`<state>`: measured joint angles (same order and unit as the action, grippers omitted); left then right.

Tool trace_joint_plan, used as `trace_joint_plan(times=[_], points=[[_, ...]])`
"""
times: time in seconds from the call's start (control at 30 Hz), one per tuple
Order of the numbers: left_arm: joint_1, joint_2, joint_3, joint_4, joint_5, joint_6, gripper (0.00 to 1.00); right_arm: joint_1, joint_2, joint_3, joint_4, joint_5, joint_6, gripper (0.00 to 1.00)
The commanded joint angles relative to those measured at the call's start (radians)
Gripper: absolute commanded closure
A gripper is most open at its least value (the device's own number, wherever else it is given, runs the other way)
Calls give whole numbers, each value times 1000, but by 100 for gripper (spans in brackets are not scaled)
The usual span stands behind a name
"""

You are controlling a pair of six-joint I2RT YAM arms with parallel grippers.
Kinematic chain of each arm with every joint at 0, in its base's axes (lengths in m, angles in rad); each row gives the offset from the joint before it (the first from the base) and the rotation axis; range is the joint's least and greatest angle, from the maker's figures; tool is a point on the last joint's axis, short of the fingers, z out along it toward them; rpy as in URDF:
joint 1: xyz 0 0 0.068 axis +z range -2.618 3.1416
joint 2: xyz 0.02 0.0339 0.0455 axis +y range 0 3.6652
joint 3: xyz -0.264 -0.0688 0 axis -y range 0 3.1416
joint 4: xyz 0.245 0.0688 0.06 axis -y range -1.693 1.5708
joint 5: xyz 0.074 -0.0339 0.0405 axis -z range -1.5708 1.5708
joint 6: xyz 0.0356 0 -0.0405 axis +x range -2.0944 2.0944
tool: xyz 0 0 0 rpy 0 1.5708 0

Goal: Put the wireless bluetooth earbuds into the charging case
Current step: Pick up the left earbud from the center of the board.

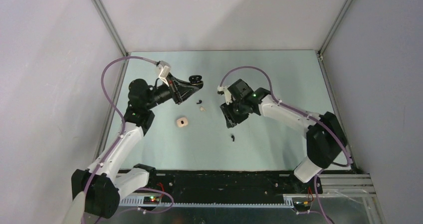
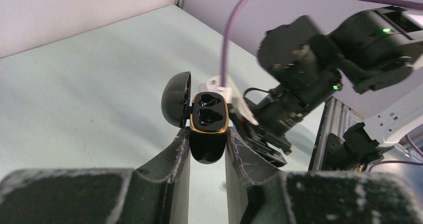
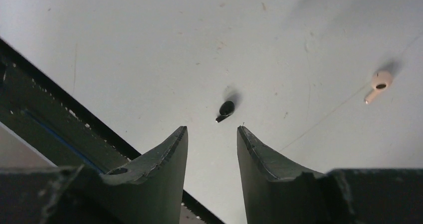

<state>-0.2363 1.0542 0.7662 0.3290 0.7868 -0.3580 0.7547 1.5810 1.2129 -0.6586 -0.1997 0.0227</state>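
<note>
Earbuds (image 1: pixel 200 102): three visible, all loose on table (image 1: pixel 279 74). Left gripper (image 2: pixel 208 134) clamped on black charging case (image 2: pixel 207 146), lid (image 2: pixel 175 100) open, both sockets (image 2: pixel 209 109) empty. Cream case (image 1: pixel 182 121) on table. Black bud (image 1: pixel 200 102) and cream bud (image 1: pixel 202 109) just beside each other mid-table. Right gripper (image 3: pixel 212 129) partly spread, empty; second black bud (image 3: pixel 225 110) just ahead of its fingertips.

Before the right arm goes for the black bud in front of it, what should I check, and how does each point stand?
1. Glossy black charging case clamped in the left jaws: ok.
2. Its lid open, both gold-rimmed wells empty: ok.
3. Right jaws apart, nothing between them: ok.
4. Tiny black earbud on the table just ahead of the right jaws: ok.
5. Pale cream earbud off to the side of that approach: ok.
6. Black earbud's orientation for seating: cannot tell.
</note>
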Motion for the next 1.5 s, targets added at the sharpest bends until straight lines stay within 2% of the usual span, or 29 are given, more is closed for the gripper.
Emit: trace_joint_plan(times=[0.0,0.4,0.77,1.2,1.47], points=[[-6,-50,-11,32,-56,-19,100,-35,91,103,-167,4,196,58],[1,-125,-48,18,-126,-67,100,-47,266,125,-230,-58,275,59],[13,-190,-95,9,-137,-63,100,-69,389,201,-243,-67,334,53],[27,-170,-85,5,-146,-49,100,-72,441,249,-291,-34,351,60],[31,-166,-88,5,-147,-35,100,-70,450,234,-306,-28,359,60]])
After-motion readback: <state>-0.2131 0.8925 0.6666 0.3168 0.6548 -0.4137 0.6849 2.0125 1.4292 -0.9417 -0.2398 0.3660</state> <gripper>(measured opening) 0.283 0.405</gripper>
